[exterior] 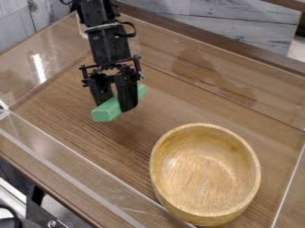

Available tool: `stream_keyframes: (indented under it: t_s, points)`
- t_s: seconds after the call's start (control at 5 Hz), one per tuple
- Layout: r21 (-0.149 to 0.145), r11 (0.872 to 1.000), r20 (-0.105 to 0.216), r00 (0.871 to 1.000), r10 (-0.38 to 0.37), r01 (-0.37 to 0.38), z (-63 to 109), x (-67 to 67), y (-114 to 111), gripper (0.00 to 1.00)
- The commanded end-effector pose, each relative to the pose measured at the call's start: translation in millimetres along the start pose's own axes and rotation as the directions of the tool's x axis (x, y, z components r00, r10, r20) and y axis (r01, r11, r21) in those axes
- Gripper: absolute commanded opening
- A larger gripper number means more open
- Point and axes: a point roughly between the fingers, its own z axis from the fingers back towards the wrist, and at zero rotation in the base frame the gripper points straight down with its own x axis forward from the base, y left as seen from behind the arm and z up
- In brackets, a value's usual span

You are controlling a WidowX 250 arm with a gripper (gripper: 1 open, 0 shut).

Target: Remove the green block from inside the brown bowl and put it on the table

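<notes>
Gripper [113, 96]: black, two-fingered, hanging from the arm at the upper left of the view, jaws clamped on the green block [111, 107].

Green block: held between the fingers, out of the bowl. Its long axis runs from about two o'clock, behind the fingers, down to eight o'clock, where the larger end sticks out below the fingertips. Whether that lower end touches the wood or hangs just above it cannot be told from this angle; it looks very close.

Brown bowl [205, 134]: empty, sitting at roughly four o'clock from the gripper, well apart from it.

Table [71, 151]: wood-grain top with clear walls along the edges; bare surface lies directly under the block and all around it.

Relation that matters: the block sits straight below the hand, over open tabletop, nothing between it and the wood. By my judgement the removal is done and only the set-down and release are left, which needs little or no descent and then the jaws parting.
</notes>
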Motion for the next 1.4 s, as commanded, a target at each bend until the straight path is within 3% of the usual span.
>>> stream_keyframes:
  t_s: [0.0, 1.2]
  points:
    - [0.028, 0.999, 0.027, 0.999, -0.047, 0.046, 10.8, 4.7, -3.7, 0.0]
    - [0.023, 0.996, -0.054, 0.995, -0.084, 0.085, 7.0, 4.4, -9.1, 0.0]
